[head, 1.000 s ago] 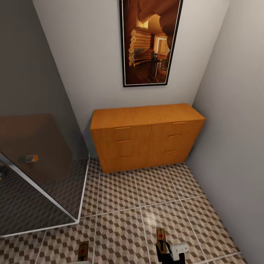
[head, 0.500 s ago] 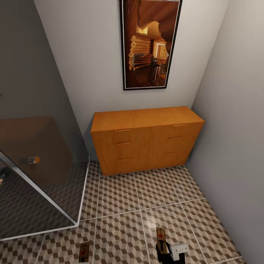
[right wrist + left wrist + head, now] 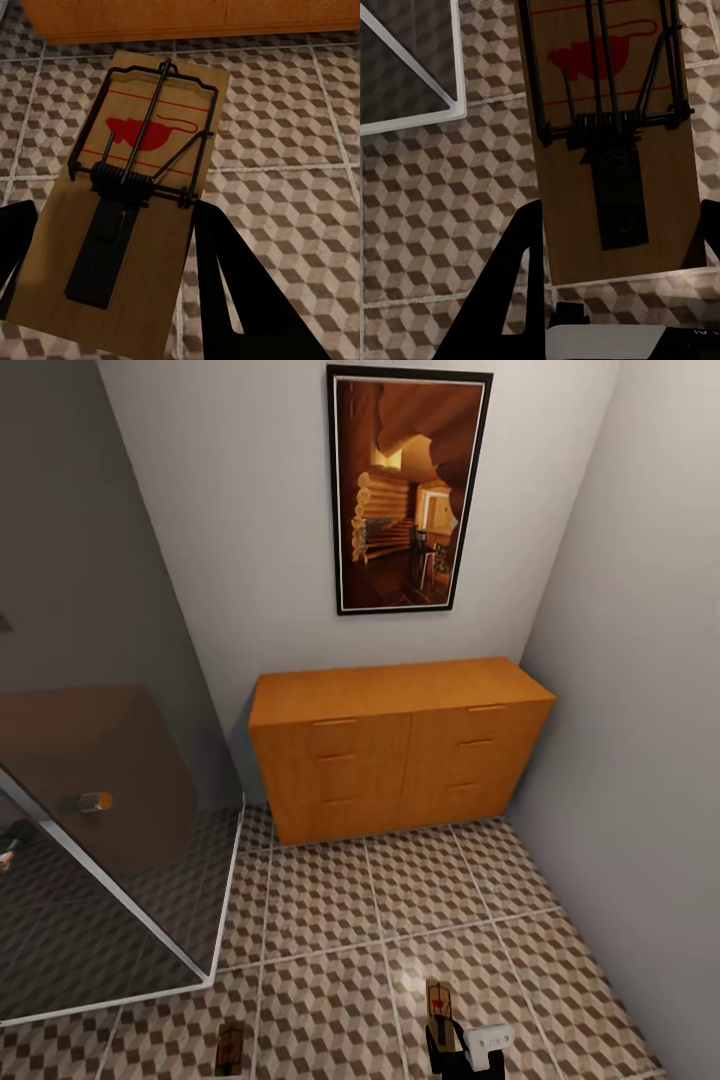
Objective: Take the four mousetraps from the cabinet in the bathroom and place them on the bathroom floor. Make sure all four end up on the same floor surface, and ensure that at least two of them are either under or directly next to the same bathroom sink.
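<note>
The orange-brown cabinet (image 3: 400, 745) stands against the far wall with all its drawers closed. Two mousetraps hang above the cube-patterned bathroom floor (image 3: 330, 900). One mousetrap (image 3: 607, 135), small at the head view's lower edge (image 3: 229, 1048), sits between the dark fingers (image 3: 521, 285) of my left gripper (image 3: 619, 255), which is shut on it. The other mousetrap (image 3: 135, 195), also seen lower right in the head view (image 3: 438, 1005), is held in my right gripper (image 3: 112, 262), shut on its edges, with the gripper's body (image 3: 460, 1050) below it. The sink is out of view.
A glass shower enclosure (image 3: 100, 840) with a white base rim fills the left side. A grey wall (image 3: 640, 760) closes the right side, beside the cabinet. A framed picture (image 3: 408, 490) hangs above the cabinet. Open floor tiles lie between me and the cabinet.
The whole head view has shifted: the picture frame's top now shows and the cabinet sits slightly lower, so the camera moved. Both grippers keep their mousetraps.
</note>
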Robot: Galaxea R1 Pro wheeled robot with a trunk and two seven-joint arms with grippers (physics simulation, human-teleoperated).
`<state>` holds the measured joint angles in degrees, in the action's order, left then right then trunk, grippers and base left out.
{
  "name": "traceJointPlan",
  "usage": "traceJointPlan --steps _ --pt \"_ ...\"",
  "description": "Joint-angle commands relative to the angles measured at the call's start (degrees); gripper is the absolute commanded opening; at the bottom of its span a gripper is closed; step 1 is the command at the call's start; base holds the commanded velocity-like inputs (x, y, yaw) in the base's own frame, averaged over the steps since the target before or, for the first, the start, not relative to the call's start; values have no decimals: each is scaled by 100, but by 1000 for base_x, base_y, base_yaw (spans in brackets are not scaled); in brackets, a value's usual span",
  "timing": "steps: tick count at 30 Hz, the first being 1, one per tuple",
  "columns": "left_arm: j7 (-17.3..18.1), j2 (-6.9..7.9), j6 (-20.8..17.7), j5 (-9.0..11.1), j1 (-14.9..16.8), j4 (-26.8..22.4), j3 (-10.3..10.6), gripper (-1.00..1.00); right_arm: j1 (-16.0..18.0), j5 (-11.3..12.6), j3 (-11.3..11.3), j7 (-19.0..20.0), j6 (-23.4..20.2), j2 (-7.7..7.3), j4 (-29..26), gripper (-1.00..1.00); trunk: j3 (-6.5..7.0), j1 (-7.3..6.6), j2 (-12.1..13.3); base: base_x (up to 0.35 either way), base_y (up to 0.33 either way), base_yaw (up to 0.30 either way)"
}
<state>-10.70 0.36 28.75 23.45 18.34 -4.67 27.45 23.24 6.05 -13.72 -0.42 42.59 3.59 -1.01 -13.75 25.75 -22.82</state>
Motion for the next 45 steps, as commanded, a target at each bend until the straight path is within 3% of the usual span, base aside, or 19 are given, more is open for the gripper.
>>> traceJointPlan --steps 1,23,45 --pt "-46 0 7 11 3 -1 50 -100 5 80 -51 25 21 1 6 -100 -1 3 -10 0 0 0" --pt "-46 -1 7 11 3 1 50 -100 5 80 -51 31 21 1 5 -100 191 3 -10 0 0 0" --pt "-46 -1 25 7 3 -8 50 -100 5 80 -43 16 21 -52 10 -100 200 3 -10 0 0 39"
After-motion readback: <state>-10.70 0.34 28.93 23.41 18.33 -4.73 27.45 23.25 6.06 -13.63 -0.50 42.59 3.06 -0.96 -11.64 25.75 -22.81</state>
